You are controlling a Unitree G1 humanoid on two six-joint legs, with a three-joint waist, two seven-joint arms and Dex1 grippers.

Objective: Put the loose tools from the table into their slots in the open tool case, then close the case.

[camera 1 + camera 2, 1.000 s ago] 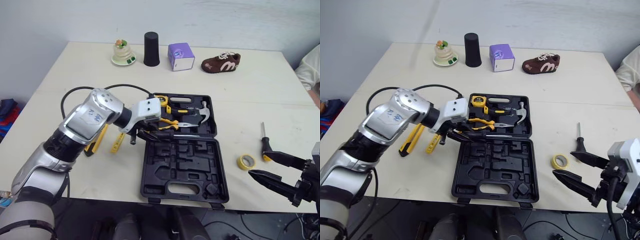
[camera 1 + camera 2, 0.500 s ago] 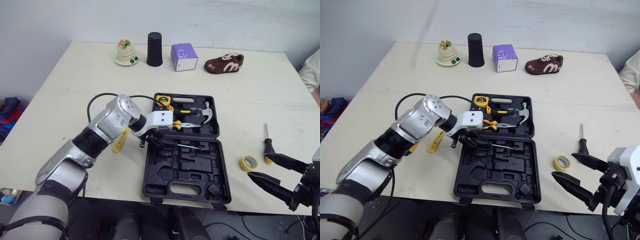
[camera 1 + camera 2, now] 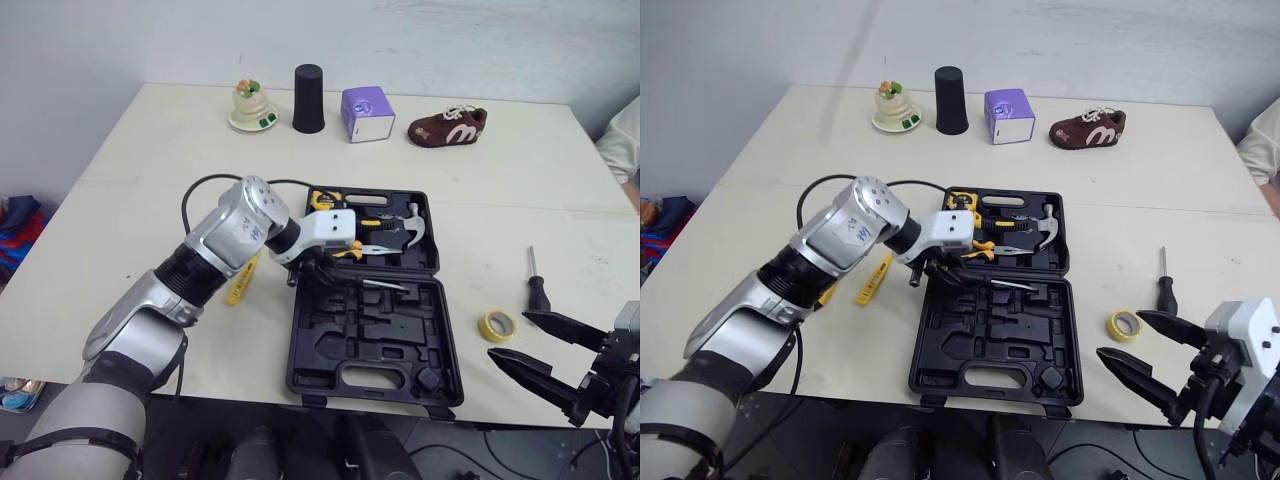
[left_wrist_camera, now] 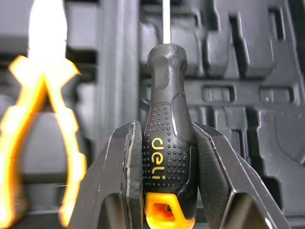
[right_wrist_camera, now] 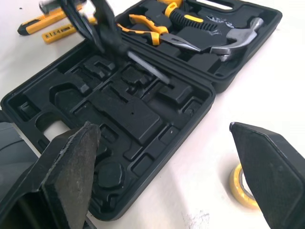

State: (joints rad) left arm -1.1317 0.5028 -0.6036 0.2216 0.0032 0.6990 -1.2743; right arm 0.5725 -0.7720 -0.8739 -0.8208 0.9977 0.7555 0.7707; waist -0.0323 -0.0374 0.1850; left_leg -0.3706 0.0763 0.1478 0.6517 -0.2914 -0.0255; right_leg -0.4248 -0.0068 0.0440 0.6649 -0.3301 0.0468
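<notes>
The black tool case (image 3: 300, 345) lies open mid-table. Its far half holds a tape measure (image 3: 322, 200), pliers (image 3: 350, 246) and a hammer (image 3: 410, 224); the near half has empty moulded slots. My left gripper (image 3: 315, 270) is shut on a black screwdriver (image 4: 167, 143) with an orange end, its shaft (image 3: 385, 285) lying over the near half by the hinge. My right gripper (image 3: 512, 336) hangs open near the table's front right corner, beside a yellow tape roll (image 3: 495, 324). A second screwdriver (image 3: 535, 285) lies right of the case. A yellow level (image 3: 238, 285) lies left of it.
Along the far edge stand a figurine on a plate (image 3: 249, 105), a black cup (image 3: 307, 85), a purple box (image 3: 362, 113) and a brown shoe (image 3: 447, 125). A yellow-black knife (image 5: 40, 21) lies by the level. A person's sleeve (image 3: 622, 140) shows at the right edge.
My left gripper has carried the screwdriver rightward from the case's left edge to above the near half. The right gripper has stayed open at the front right. The camera shifted a little.
</notes>
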